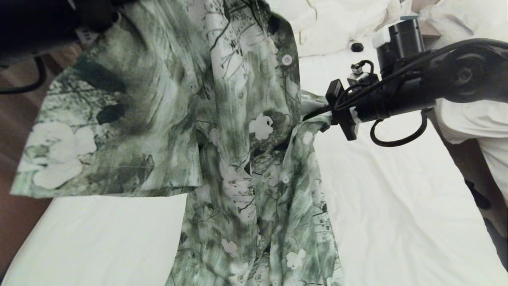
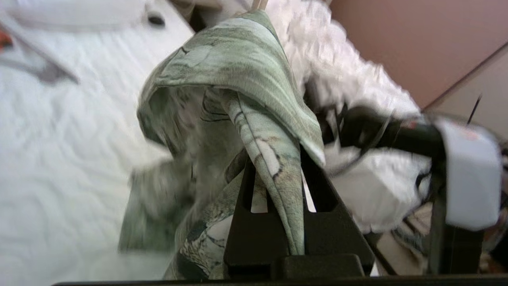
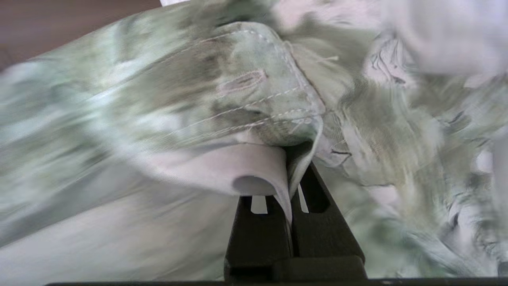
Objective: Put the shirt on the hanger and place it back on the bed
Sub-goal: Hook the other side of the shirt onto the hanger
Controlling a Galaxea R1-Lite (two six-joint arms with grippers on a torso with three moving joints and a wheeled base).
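Wrist views: both pincers, left pincer point(image 2: 278, 206) and right pincer point(image 1: 323, 113), pinch the shirt point(image 1: 222, 131) above the bed point(image 1: 397, 206) (hanger unseen); hanging and setting down remain.

Below me the bed point(image 1: 397, 206) lies under a smooth white sheet, a small black object point(image 1: 357, 47) resting near its pillow point(image 1: 337, 24).

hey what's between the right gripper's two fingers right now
A fold of the shirt: the right gripper is shut on its stitched front edge, shown plainly in the right wrist view.
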